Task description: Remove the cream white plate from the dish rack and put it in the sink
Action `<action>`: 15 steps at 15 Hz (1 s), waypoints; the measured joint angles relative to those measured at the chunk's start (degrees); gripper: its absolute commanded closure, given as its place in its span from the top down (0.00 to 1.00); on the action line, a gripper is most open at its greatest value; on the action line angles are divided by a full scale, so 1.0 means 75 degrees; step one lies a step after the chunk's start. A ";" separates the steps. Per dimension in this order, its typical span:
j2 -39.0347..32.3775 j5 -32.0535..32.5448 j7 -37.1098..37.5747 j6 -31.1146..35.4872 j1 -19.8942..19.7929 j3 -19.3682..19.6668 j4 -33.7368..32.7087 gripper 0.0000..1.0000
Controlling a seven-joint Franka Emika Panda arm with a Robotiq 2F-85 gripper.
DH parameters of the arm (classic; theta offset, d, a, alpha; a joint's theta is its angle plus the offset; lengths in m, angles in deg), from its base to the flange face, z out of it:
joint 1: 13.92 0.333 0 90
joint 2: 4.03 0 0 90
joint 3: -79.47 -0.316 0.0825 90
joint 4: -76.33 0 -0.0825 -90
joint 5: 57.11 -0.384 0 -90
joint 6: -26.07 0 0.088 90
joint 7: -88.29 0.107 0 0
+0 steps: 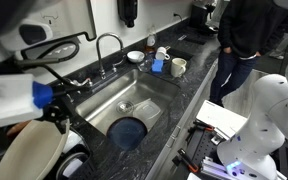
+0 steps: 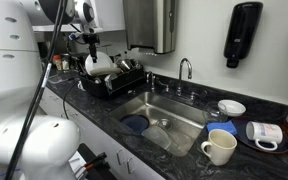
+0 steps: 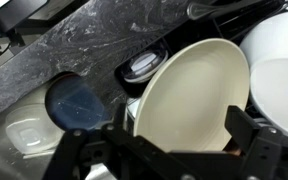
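Beside the sink (image 2: 174,108), the claw (image 3: 164,150) hovers over the cream plate (image 3: 189,95).

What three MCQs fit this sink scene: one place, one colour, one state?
1. The cream white round plate sits: A on the floor; B in the black wire dish rack; C on a wall hook.
2. The round dish in the steel sink is: A blue; B red; C green.
3. The hand is: A open; B shut on a fork; C shut on a sponge.
Key: B, it stands among racked dishes; A, blue shows in the basin; A, fingers wide apart in wrist view.
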 measured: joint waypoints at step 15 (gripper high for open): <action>-0.1216 0.0643 -0.0480 -0.1719 -0.0261 0.0040 -0.1552 1.00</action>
